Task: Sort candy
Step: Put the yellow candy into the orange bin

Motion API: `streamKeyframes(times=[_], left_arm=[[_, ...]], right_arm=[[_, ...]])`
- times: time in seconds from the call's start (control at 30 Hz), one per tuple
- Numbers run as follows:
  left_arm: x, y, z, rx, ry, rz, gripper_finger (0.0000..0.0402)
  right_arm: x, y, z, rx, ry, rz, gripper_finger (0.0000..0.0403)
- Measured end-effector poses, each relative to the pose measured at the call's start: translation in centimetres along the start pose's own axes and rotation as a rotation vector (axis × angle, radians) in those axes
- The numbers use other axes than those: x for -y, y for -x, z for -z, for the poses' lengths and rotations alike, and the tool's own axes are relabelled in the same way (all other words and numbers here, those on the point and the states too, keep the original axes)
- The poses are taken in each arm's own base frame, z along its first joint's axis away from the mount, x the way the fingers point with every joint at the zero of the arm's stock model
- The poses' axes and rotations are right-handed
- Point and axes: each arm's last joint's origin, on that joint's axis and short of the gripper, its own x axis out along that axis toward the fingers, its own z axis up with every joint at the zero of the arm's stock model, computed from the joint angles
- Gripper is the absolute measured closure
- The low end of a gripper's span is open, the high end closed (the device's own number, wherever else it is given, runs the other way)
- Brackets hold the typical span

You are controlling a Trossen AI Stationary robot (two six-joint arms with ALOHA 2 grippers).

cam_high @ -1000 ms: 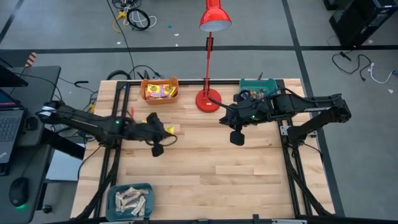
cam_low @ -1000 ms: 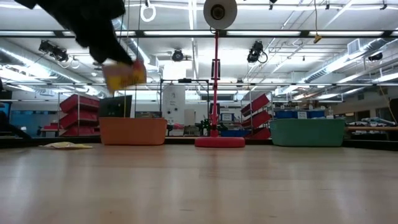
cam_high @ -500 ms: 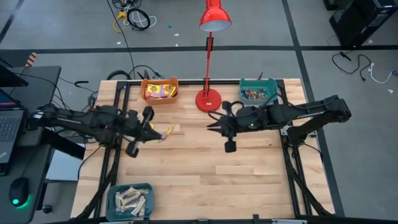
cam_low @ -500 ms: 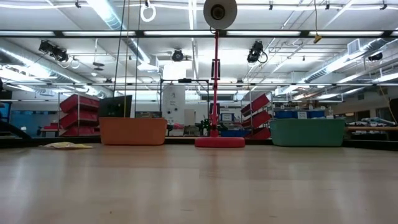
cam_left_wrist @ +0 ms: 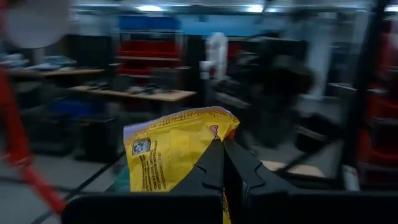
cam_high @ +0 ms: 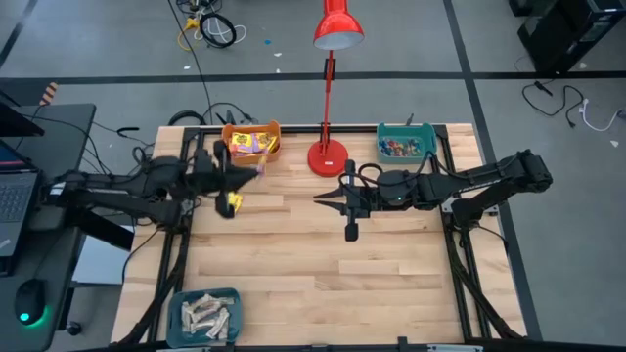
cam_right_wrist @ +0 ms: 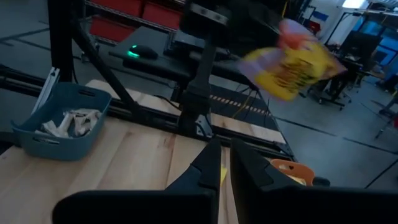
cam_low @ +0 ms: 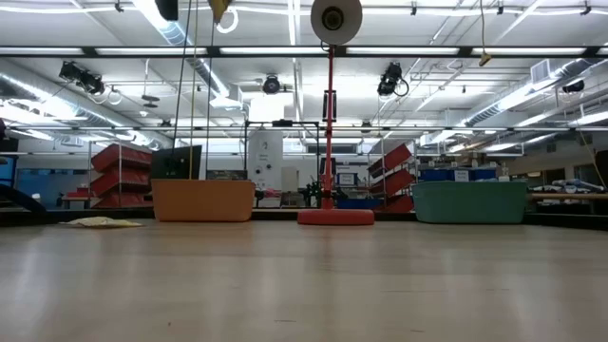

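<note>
On the wooden table (cam_high: 323, 264), my left end effector (cam_high: 233, 183) clenches a yellow packet (cam_high: 233, 201), orange bin (cam_high: 252, 143) just upper right.

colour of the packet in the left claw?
Yellow with dark print; the packet is pinched in the left claw, clearest in the left wrist view.

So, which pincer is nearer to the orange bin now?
The left pincer: it holds a yellow candy packet right beside the orange bin. The right pincer is farther away, past the red lamp base.
</note>
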Motion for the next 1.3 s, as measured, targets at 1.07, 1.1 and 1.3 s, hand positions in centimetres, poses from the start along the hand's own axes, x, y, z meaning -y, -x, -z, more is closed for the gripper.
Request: streamKeyframes(times=[1.07,1.1,1.3], left_arm=[[-16.3,-4.7,8.8,-0.973,-0.067,-0.65,0.0401],[-16.5,-5.0,8.8,-0.985,-0.08,-0.652,0.0401],[-18.3,-5.9,9.7,-1.018,-0.037,-0.693,0.0401]], right_arm=[[-0.1,0.0,0.9,-0.087,-0.024,-0.017,0.038],[-0.1,0.0,0.9,-0.093,-0.03,-0.018,0.038],[-0.1,0.0,1.1,-0.109,-0.037,-0.021,0.038]])
